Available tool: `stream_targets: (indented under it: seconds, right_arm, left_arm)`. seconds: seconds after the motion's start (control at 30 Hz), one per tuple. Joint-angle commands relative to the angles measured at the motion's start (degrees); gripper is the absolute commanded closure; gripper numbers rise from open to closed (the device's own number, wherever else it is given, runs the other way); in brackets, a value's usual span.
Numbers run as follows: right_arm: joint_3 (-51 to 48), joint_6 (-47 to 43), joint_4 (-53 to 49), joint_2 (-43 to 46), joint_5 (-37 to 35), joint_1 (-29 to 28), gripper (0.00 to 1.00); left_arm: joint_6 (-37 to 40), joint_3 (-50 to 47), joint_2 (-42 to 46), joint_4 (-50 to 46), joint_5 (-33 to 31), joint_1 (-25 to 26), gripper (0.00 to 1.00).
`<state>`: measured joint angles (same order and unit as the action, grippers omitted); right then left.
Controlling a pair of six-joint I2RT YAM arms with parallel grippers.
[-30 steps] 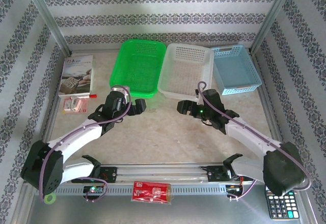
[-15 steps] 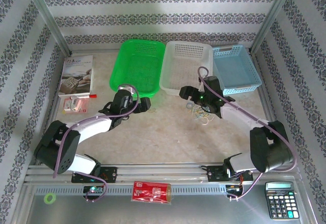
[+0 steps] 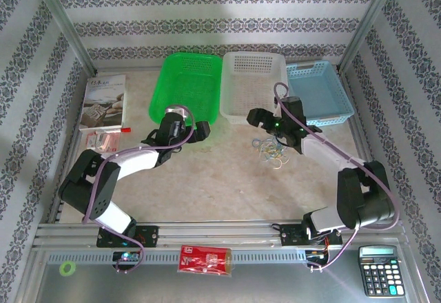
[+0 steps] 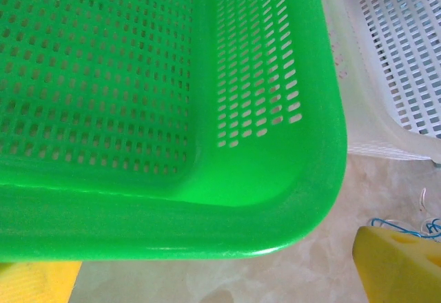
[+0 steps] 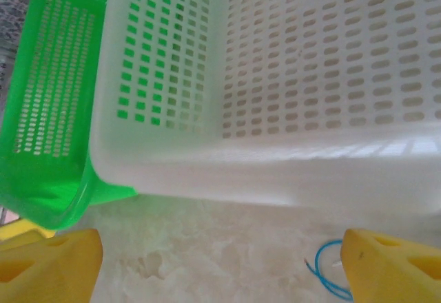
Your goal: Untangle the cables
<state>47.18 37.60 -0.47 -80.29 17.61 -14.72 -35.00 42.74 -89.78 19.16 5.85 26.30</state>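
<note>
The cables, a small tangle of yellow, blue and pale loops, lie on the table in front of the white basket. My right gripper hovers just behind and to the left of them, open with nothing between its yellow fingers; a blue cable end shows beside the right finger. My left gripper is open at the green basket's near right corner, and its yellow fingers hold nothing. A bit of blue cable shows off to its right.
Three baskets stand side by side at the back: green, white, blue. A booklet and small packet lie at the left. Near the front edge are a red packet and a calculator.
Both arms have reached forward toward the baskets. The right gripper has moved off the spot where the cables lie, so the tangle now shows on the table.
</note>
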Motion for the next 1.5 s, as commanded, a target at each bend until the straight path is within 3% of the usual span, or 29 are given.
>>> stream_targets:
  seconds: [0.0,0.37,0.6,0.9,1.2,1.47]
  right_arm:
    - [-3.06,-0.16,-0.76,6.08,1.43,0.22,0.11]
    - [-12.73,-3.57,-13.89,22.27,-8.6,1.42,0.1]
    - [-14.05,-7.13,-10.59,16.24,-11.44,3.41,0.06]
    - [-13.55,-9.3,-2.13,4.41,-7.8,1.93,0.06]
    - [-11.76,-6.02,2.2,-1.15,-7.57,-12.06,0.11]
    - [-4.99,-1.48,3.62,-6.75,-11.91,-32.26,0.13]
  left_arm:
    - [-0.29,1.97,-1.63,4.2,0.47,0.86,0.0]
    - [0.1,0.98,1.95,3.41,2.87,0.95,0.0]
    - [-0.17,-5.14,12.9,0.69,2.9,0.9,0.0]
    - [-1.43,-9.48,26.77,-4.67,1.8,0.96,0.0]
    - [-1.25,-9.93,31.33,-6.59,0.61,1.01,0.0]
    - [-1.64,-9.61,32.36,-7.35,0.02,0.99,0.0]
